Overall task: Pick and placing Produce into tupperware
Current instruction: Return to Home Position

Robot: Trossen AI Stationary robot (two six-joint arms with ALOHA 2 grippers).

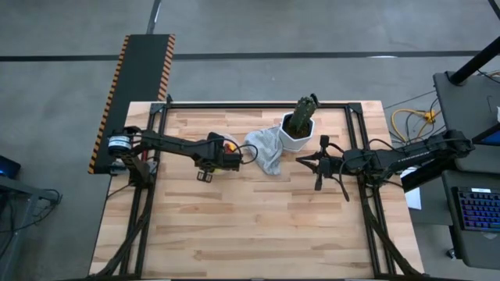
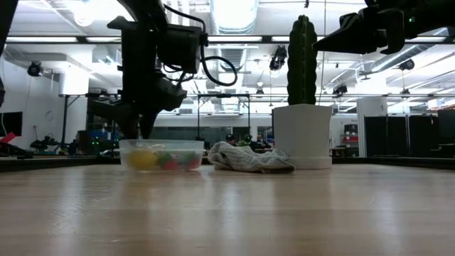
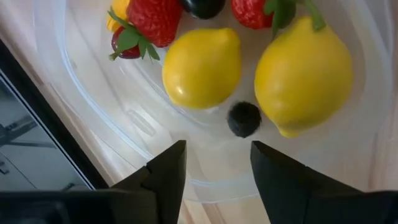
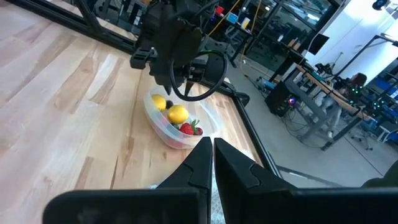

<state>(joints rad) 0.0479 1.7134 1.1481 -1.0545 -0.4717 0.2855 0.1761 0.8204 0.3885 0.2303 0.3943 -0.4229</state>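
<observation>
Left gripper (image 3: 217, 152) fingers parted, empty, above clear tupperware (image 3: 127, 118); held yellow lemons (image 3: 201, 65), red strawberries (image 3: 155, 18), dark berries (image 3: 244, 118). Right gripper (image 4: 212, 148) fingers pressed together, empty.

One tub (image 3: 93, 106) held two lemons (image 3: 201, 68), three strawberries (image 3: 155, 18) (two only partly in view), two dark berries (image 3: 244, 118) and one orange piece (image 3: 117, 12). The worktop (image 1: 258, 226) also bore one cactus (image 1: 307, 105), one pot (image 1: 295, 139) and one cloth (image 1: 266, 152).
</observation>
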